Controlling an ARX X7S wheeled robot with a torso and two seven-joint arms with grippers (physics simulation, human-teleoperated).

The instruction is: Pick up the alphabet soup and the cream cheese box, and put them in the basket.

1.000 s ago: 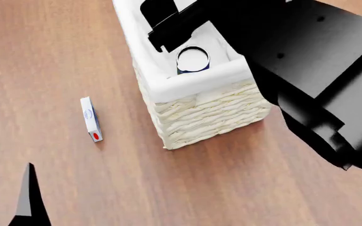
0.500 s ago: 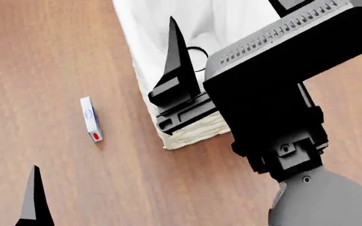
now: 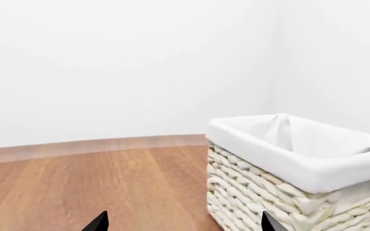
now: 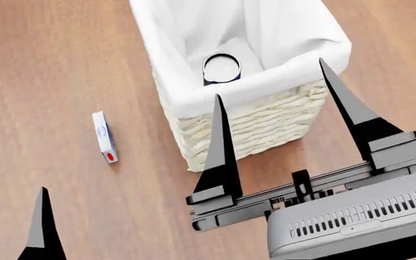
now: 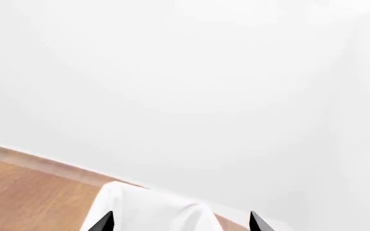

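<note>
Since half a second earlier our right gripper (image 4: pixel 279 130) had drawn back from over the basket (image 4: pixel 266 122) toward us, its fingers spread wide and empty. At the far left our left gripper (image 4: pixel 41 227) showed one fingertip only, so we could not tell its state. The cream cheese box (image 4: pixel 104 137) lay on the floor ahead of that fingertip, nearer our left arm, long axis running away from us: thin, white, blue oval, red mark at the near end. The alphabet soup (image 4: pixel 222 69) stood upright inside the basket.
</note>
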